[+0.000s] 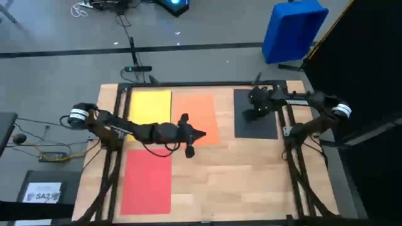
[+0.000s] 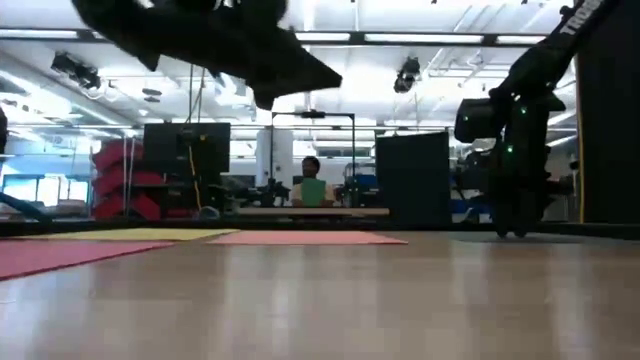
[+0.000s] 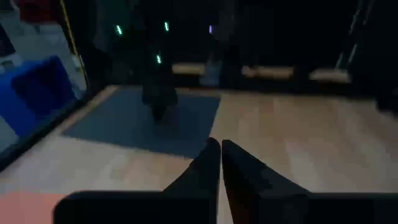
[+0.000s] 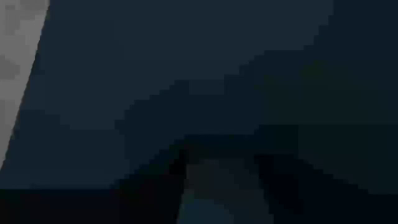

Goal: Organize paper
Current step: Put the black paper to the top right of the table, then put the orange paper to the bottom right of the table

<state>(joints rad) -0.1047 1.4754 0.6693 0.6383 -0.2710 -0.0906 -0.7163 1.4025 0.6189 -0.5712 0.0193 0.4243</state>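
Four sheets of paper lie flat on the wooden worktop [image 1: 251, 169].

Yellow sheet [image 1: 151, 107] at the far left corner. Orange sheet [image 1: 200, 113] just beside it, edges touching or nearly so. Red sheet [image 1: 146, 182] nearer, on the left side, below the yellow one and apart from it. Dark grey sheet [image 1: 264, 129] at the far right, well apart from the other three.

Left arm reaches across from the left edge toward the middle. Left gripper [image 1: 200, 133] hangs above the near right corner of the orange sheet, fingers [image 3: 208, 168] pressed together, nothing between them. In the low view it sits high off the wood, clear of the paper.

Right arm comes in from the right edge. Right gripper [image 1: 253, 114] is down at the dark grey sheet, over its far left part. In the low view the gripper [image 2: 518, 230] reaches down to the surface level. Fingers stand part-way apart; I cannot tell whether they pinch the sheet or only rest on it. The right wrist view is nearly all dark, filled by that sheet.

Off the worktop: a blue bin [image 1: 294, 28] on the floor beyond the far right corner; a dark box with a white label [image 1: 43, 191] at the left on the floor. A person [image 2: 312, 185] sits at a desk far back in the room.
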